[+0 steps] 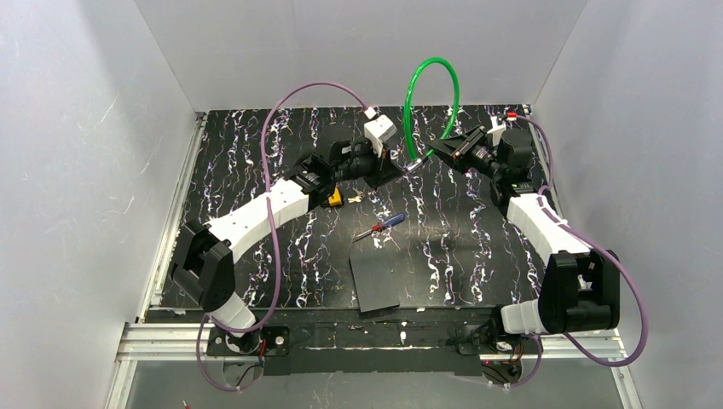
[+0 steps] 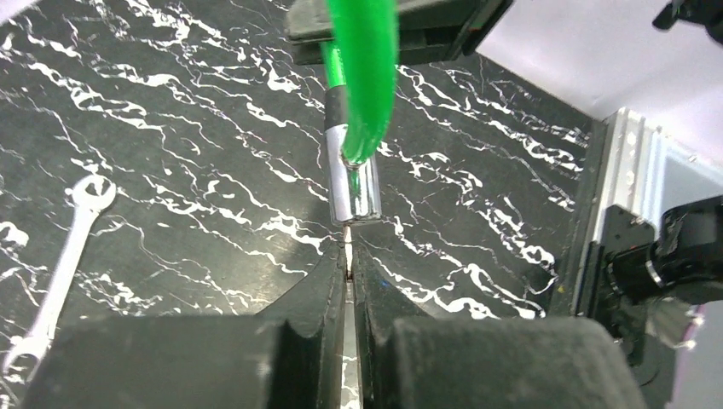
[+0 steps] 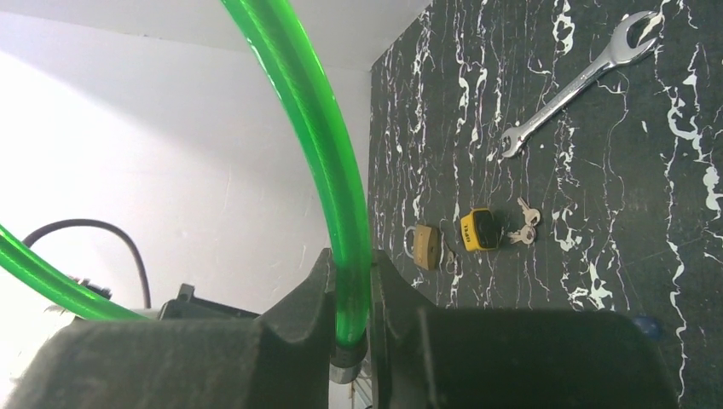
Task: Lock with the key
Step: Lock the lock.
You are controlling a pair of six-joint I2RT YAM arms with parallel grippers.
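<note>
A: What is the left gripper (image 2: 349, 260) doing?

B: Its jaws stand almost together, only a sliver between them, with the tips right at the base of the chrome lock cylinder (image 2: 354, 183). They nip the key there.

A: And the right gripper (image 3: 349, 290)?

B: Clamped on the green cable (image 3: 315, 128) just above the black collar of that same chrome cylinder, holding the loop up off the table (image 1: 460, 247).

A: So where is the key (image 3: 480, 228)?

B: In the left gripper. The yellow-and-black thing on the table by the left arm, just beside the brass padlock (image 3: 425, 247), is a tape measure, with separate small silvery keys next to it. A wrench (image 3: 571, 85) lies further off, and a screwdriver (image 1: 381, 226) nearer the arm bases.

A: Then the step in hand, I'd say, is working the key in the lock cylinder.

B: Agreed. The right side should hold firm so the loop doesn't spring. The left one would need to keep its grip on the key and turn it in the lock.
</note>
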